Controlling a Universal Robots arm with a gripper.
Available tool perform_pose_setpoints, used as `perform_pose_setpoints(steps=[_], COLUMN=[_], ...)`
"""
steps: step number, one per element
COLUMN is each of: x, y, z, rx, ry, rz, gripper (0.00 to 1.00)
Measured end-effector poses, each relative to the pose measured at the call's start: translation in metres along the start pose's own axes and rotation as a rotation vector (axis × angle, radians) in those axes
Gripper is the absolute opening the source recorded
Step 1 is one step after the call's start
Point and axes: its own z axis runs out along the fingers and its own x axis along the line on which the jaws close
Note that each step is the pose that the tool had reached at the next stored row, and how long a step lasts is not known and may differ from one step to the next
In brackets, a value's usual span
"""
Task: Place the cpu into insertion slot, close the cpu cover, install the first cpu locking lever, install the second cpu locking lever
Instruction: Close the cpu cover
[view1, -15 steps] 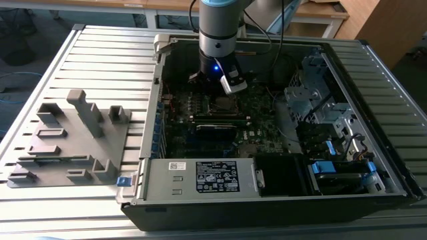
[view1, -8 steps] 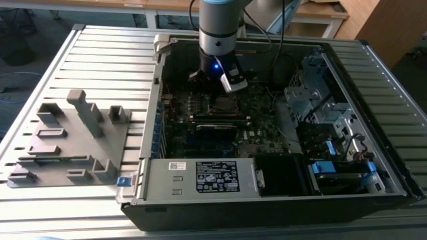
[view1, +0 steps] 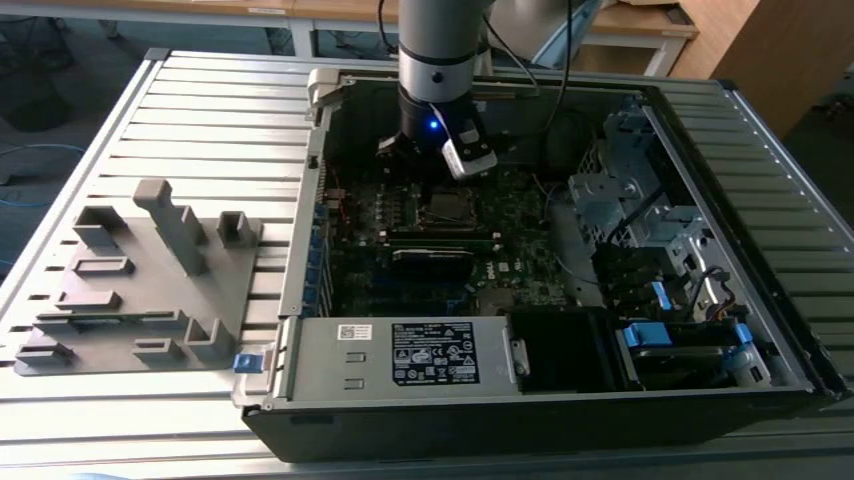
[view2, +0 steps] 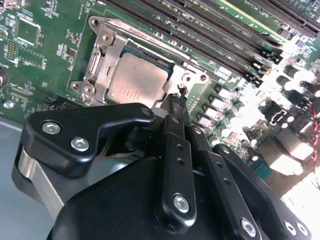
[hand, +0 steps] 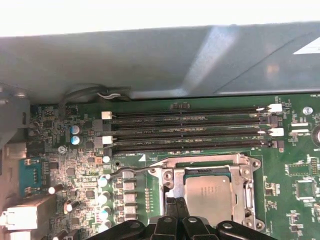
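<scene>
The cpu lies flat in the insertion slot on the green motherboard, its dull grey top showing. The silver cpu cover rests down around it as a frame. A thin wire locking lever reaches out from one corner of the socket over the board. My gripper hangs low at the socket's edge with its black fingers together. A small metal hook sits right at the tips; I cannot tell whether it is pinched.
Long memory slots run beside the socket. Capacitors stand near the lever. The case holds a power supply at the front and a drive cage on the exterior view's right. A grey fixture plate lies outside the case.
</scene>
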Motion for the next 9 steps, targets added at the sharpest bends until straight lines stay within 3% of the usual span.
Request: perform_pose_setpoints(steps=[9], x=[0.0000], y=[0.0000], z=[-0.0016], rx=[0.0004], ry=[-0.0010], rz=[0.000], gripper=[0.11])
